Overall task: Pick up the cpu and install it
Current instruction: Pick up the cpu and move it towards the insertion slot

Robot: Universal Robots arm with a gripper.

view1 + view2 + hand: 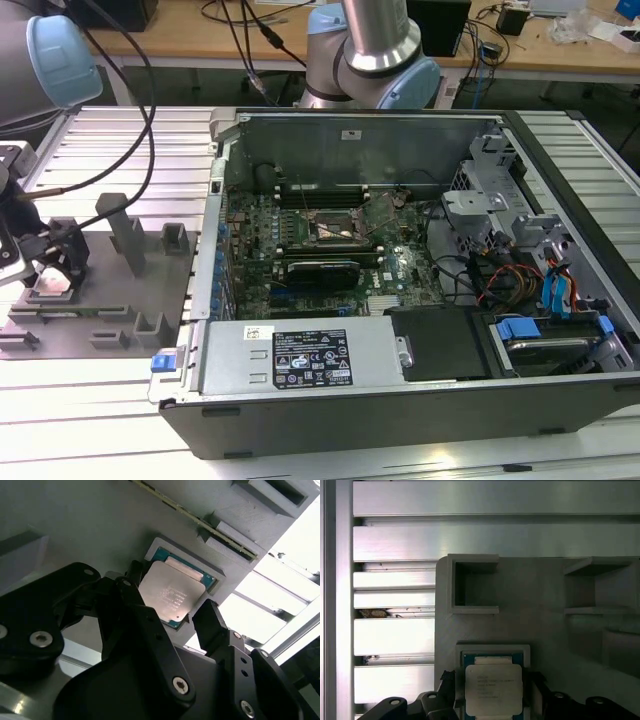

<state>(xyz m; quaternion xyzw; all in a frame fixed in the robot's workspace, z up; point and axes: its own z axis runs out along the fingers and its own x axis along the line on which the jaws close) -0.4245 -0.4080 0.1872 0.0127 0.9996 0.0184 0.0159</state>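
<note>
Black fingers [209, 622] of the gripper [167, 612] stand apart, one at each side of the cpu [172, 592], seemingly not pressing it. It lies flat in a recess of the grey tray [545, 610], which keeps it steady on the bench [90, 400].

Print on cpu [493, 689] and white label [310, 358]: none legible

One cpu [493, 688], one grey tray [110, 292], one computer case [400, 418].

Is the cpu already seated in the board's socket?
No, in the first wrist view the cpu lies in a recess of the grey tray, with the gripper right at it.
</note>
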